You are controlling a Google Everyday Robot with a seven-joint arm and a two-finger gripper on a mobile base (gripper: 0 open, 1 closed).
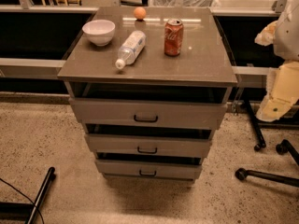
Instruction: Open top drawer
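Top drawer (147, 112) ajar; hand (279, 97), seemingly, far right, well apart

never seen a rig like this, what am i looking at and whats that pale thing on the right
There is only one picture, from one camera looking down at the front of a gray cabinet. Where the camera is mounted is not known. The pale shape at the right edge is the robot's arm. Its lower end is the gripper, which hangs beside the cabinet and touches nothing on it. I can make out nothing held in it.

The cabinet has three drawers. The top drawer is the widest, with a black loop handle.

On top are a white bowl, an orange, a plastic bottle lying on its side and a red soda can standing upright.
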